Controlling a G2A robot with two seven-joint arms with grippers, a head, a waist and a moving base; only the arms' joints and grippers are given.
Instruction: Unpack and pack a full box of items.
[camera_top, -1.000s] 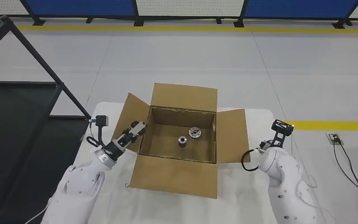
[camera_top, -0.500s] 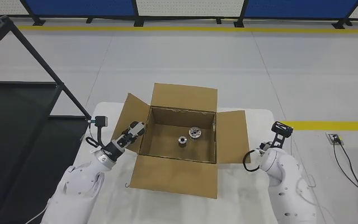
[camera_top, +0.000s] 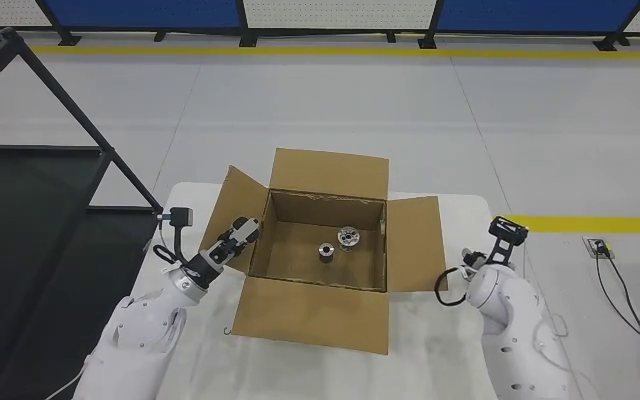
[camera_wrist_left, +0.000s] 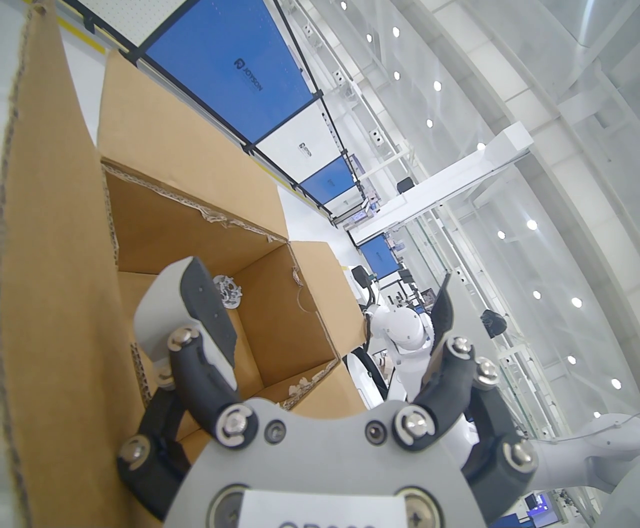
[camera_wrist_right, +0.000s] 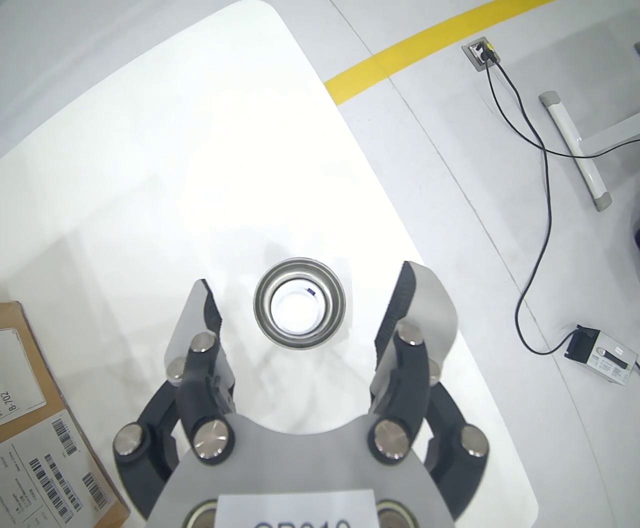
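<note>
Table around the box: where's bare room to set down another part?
Free: the table beyond the metal ring toward its rounded corner, and the strip between the front flap of the box and the near edge. Crowded: beside the left flap, by the left gripper, and under the open jaws of the right gripper.

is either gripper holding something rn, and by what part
Nothing is held. The right gripper is open above a metal ring lying on the table; the left gripper is open and empty beside the box.
</note>
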